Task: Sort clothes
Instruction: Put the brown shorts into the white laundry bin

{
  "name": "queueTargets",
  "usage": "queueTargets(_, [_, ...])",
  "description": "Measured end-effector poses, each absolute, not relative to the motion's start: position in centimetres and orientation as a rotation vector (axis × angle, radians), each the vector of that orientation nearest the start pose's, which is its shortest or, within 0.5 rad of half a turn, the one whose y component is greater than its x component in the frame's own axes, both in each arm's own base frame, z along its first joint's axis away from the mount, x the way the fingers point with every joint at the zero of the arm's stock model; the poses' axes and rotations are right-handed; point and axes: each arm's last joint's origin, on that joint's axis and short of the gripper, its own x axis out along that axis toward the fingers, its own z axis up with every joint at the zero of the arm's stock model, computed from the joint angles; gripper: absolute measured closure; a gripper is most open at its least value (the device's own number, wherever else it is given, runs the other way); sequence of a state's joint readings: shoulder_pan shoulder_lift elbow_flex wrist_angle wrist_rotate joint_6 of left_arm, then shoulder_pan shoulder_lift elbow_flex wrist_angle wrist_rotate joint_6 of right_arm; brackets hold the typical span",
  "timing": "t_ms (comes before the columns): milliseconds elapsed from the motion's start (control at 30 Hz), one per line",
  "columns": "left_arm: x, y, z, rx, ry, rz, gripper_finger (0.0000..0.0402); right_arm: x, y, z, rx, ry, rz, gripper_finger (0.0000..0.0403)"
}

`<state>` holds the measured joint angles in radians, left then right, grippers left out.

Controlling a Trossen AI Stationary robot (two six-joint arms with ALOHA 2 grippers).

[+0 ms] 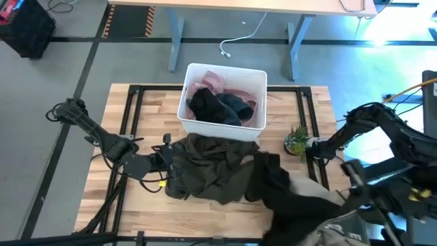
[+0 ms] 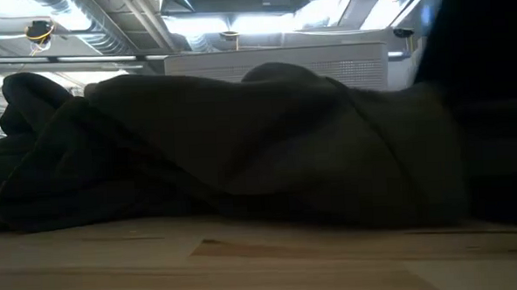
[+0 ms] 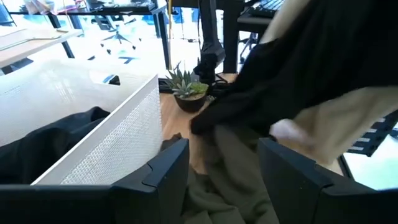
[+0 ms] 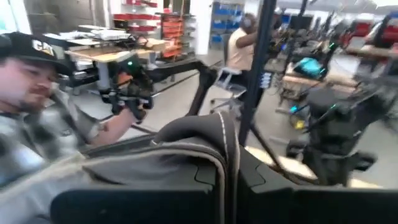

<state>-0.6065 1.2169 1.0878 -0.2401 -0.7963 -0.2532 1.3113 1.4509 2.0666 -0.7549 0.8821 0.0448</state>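
A dark olive-grey garment point(image 1: 205, 171) lies crumpled on the table in front of the white bin point(image 1: 225, 68); it fills the low view point(image 2: 241, 146). My left gripper point(image 1: 166, 172) is open above the garment's left edge, and its fingers have nothing between them. My right gripper point(image 4: 227, 186) is raised at the table's near right, shut on a khaki tan garment point(image 1: 341, 229) with black fabric point(image 1: 293, 191) bunched alongside. A dusty pink garment point(image 1: 212, 82) and black garments point(image 1: 218, 106) lie in the bin. My right gripper holds a bunched fold of the khaki garment with a black edge point(image 4: 211, 140). The cloth is pinched between the fingertips, which show on either side. It is several layers thick. The garment is lifted and hangs slack point(image 3: 348, 118), and the black fabric trails down onto the table.
A small potted plant point(image 1: 297, 140) stands right of the bin and shows in the left wrist view point(image 3: 186, 90). A black metal frame point(image 1: 133, 109) runs along the table's edges. A person point(image 4: 25, 93) is beyond the table.
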Motion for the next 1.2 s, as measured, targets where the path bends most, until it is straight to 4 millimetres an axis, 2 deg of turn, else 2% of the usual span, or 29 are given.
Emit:
queueTargets(133, [24.6,-13.8,34.2,0.031,0.215,0.210,0.0218,8.0,22.4,54.4,-0.137,0.060,0.354,0.0389])
queueTargets(233, [26.9,-14.3,33.9,0.106,0.148,0.107,0.0218,8.3,22.3,54.4,-0.170,0.055,0.340,0.0389])
queueTargets(400, [30.5,-14.6,33.1,0.192,-0.014,-0.094,0.0218,10.9,21.4,54.2,-0.196,0.075,0.318,0.0388])
queueTargets(567, [33.6,-14.0,31.6,0.189,-0.156,-0.137,0.0218,12.9,20.8,54.0,-0.199,0.099,0.357,0.0388])
queueTargets(733, [36.2,-14.1,29.8,0.153,-0.140,-0.219,0.0218,14.1,20.5,53.7,-0.202,0.117,0.379,0.0388])
queueTargets(900, [38.0,-15.2,29.8,0.128,-0.148,-0.376,0.0218,14.4,20.4,53.6,-0.211,0.129,0.392,0.0388])
queueTargets(1200, [40.9,-16.8,29.1,0.077,-0.104,-0.435,0.0218,14.3,20.4,53.5,-0.216,0.133,0.392,0.0388])
